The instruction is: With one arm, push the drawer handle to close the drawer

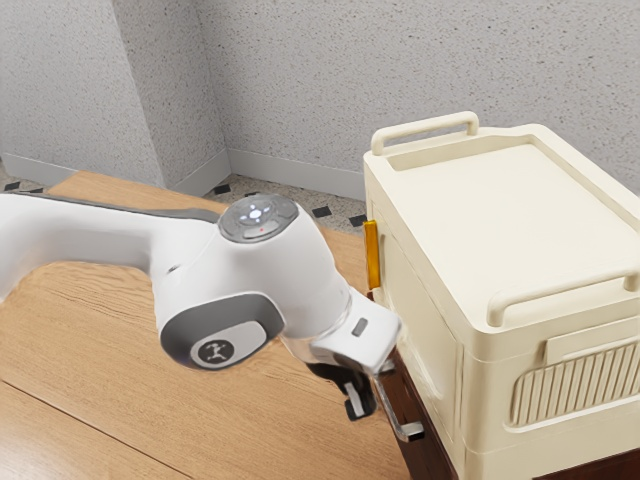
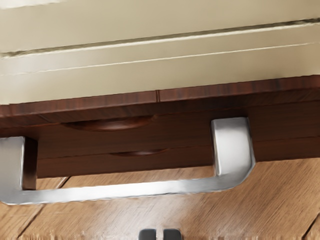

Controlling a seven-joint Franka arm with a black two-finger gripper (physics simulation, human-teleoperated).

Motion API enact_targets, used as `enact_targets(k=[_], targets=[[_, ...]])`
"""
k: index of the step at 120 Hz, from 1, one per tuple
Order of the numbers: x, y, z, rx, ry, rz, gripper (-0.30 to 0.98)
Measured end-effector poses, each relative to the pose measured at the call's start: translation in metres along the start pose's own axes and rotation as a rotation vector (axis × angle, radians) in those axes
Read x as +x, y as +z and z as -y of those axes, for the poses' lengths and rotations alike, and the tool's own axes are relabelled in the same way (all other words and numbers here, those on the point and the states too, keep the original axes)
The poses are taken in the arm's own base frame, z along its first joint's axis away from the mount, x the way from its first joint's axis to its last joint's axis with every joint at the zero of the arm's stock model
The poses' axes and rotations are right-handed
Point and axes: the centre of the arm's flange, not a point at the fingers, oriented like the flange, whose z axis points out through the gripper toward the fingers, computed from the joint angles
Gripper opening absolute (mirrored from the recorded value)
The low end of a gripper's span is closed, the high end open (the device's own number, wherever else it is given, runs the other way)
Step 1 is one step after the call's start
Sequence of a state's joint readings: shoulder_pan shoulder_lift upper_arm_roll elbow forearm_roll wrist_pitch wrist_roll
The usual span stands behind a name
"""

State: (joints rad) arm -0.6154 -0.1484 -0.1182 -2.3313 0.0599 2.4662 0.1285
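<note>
Holding the hand (image 1: 361,407), with its two fingertips pressed together, near the metal handle (image 2: 135,190), on the outer side of it. Cannot tell about contact there. Seeing the dark wooden drawer (image 2: 182,142) directly behind that handle, the cream cabinet (image 1: 500,205) above it, the table (image 1: 90,350) below it.

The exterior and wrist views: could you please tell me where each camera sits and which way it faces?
Exterior view: beside the arm, looking down across the table at the box; arm and jaws show.
Wrist view: on the hand, facing the handle and the box's side; jaw tips show.
Shared: handle, box, table.
</note>
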Motion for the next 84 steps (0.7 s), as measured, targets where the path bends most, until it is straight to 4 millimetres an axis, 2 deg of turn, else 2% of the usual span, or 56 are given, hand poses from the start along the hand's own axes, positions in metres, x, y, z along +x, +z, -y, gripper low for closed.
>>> enact_targets(k=[6, 13, 21, 31, 38, 49, 53, 62, 84], targets=[[-0.007, -0.027, 0.008, 0.005, -0.032, -0.006, -0.1], [-0.026, -0.065, 0.044, 0.027, -0.123, 0.014, -0.1], [-0.057, -0.091, 0.102, 0.036, -0.271, 0.093, -0.1], [-0.067, -0.14, 0.183, 0.03, -0.425, 0.153, -0.07], [-0.08, -0.164, 0.235, 0.025, -0.523, 0.198, 0.05], [-0.111, -0.189, 0.315, 0.039, -0.678, 0.259, 0.26], [-0.124, -0.196, 0.336, 0.046, -0.727, 0.276, 0.32], [-0.139, -0.203, 0.351, 0.042, -0.785, 0.314, 0.43], [-0.144, -0.204, 0.346, 0.01, -0.815, 0.375, 0.58]])
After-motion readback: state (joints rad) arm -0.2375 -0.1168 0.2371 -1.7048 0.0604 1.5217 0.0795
